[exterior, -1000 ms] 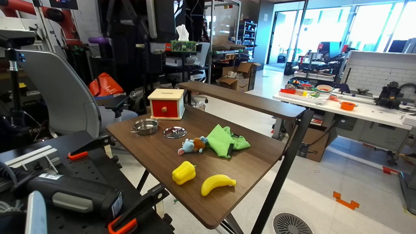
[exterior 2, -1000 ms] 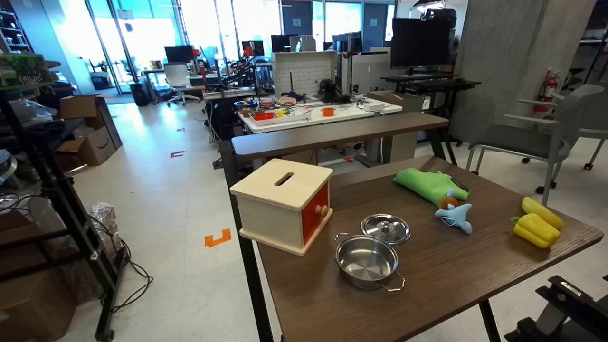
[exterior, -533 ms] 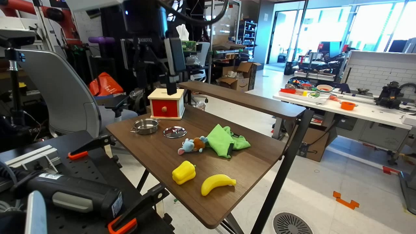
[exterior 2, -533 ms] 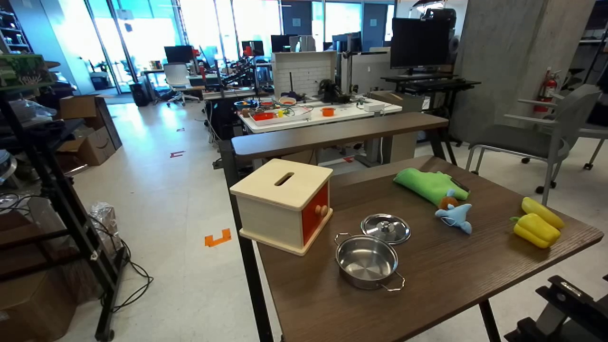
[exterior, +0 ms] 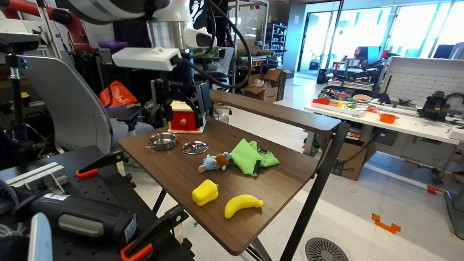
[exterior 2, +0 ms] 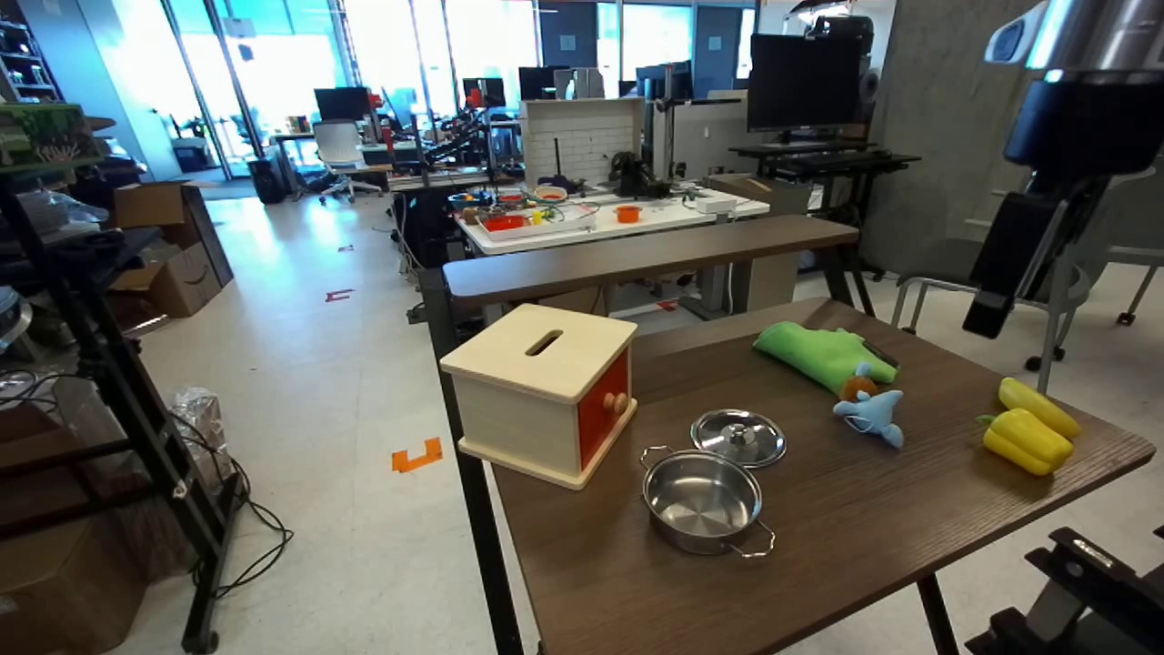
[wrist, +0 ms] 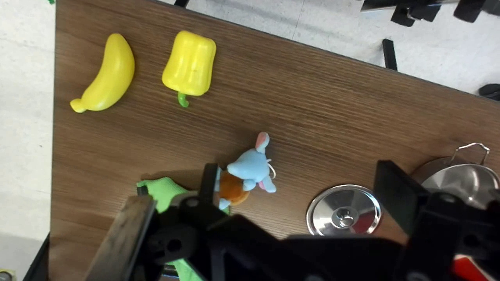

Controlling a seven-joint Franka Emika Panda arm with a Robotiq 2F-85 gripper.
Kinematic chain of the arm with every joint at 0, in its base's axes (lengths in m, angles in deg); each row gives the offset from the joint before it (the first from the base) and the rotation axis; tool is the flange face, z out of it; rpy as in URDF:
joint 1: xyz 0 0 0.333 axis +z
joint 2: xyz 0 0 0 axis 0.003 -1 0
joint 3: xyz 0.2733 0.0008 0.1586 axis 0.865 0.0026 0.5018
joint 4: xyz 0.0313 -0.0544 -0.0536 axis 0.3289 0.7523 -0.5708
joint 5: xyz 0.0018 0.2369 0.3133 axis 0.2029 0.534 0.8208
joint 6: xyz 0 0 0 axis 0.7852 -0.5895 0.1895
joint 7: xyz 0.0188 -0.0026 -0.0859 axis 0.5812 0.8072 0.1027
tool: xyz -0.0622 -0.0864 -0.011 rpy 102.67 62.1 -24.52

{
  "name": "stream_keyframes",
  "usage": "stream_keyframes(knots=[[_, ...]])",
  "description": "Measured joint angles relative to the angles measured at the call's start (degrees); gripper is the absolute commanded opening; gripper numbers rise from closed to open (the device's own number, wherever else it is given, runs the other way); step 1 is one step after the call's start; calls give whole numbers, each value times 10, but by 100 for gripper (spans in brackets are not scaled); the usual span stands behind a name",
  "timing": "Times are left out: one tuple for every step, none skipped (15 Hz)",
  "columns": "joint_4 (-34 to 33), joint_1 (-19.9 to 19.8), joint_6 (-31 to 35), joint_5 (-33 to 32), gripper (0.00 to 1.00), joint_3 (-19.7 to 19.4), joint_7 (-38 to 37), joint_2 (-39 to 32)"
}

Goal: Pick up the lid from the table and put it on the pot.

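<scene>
Black perforated bench (exterior: 94,195), nearest, lower left of an exterior view; black clamps (exterior: 165,224) with orange tips at its edge

Curved smooth yellow banana (exterior: 239,205), on the near part of the brown wood-grain tabletop (exterior: 170,168)

Squat yellow bell pepper (exterior: 205,193), green stem, lying on its side near the banana, apart from it

Small plush toy (exterior: 215,162), pale blue and brown, further along the tabletop

Rumpled bright green cloth (exterior: 250,159) with black strip, next to the toy

Round shiny silver metal lid (exterior: 195,147), flat on the tabletop, central knob upward

Shallow round silver metal pot (exterior: 162,141), two loop handles, upright on the tabletop, interior in view, just beside the lid, a strip of tabletop between them

Black two-fingered gripper (exterior: 183,117), in the air, tabletop below it in the wrist view; fingers (wrist: 394,191) spread wide; carried by a white and silver arm (exterior: 168,34)

Pale wooden box (exterior 2: 541,391), slotted top, red front, round wooden knob; partly behind the gripper in an exterior view

Narrow brown raised shelf (exterior: 268,110), along one edge of the tabletop

White workbench (exterior: 420,128), well beyond the tabletop, small orange container (exterior: 388,117) on it

Bright glass windows (exterior: 417,21), farthest
</scene>
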Motion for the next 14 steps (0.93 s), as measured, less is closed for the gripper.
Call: stream_keyframes(knots=[[-10,4,9,-7,100,2,0,-18],[-20,9,17,-15,100,4,-1,-37],[-30,13,24,-20,100,6,-1,-53],[-41,18,31,-23,100,8,-1,-70],[-53,23,34,-26,100,10,-1,-85],[-66,27,36,-27,100,12,-1,-99],[-79,31,36,-27,100,14,-1,-113],[-93,34,36,-27,100,15,-1,-126],[-107,37,36,-27,100,17,-1,-138],[-122,38,36,-27,100,20,0,-150],[-136,39,36,-27,100,22,0,-162],[-148,39,36,-27,100,25,1,-174],[-162,39,36,-27,100,28,2,-185],[-175,39,35,-27,100,31,4,-197]])
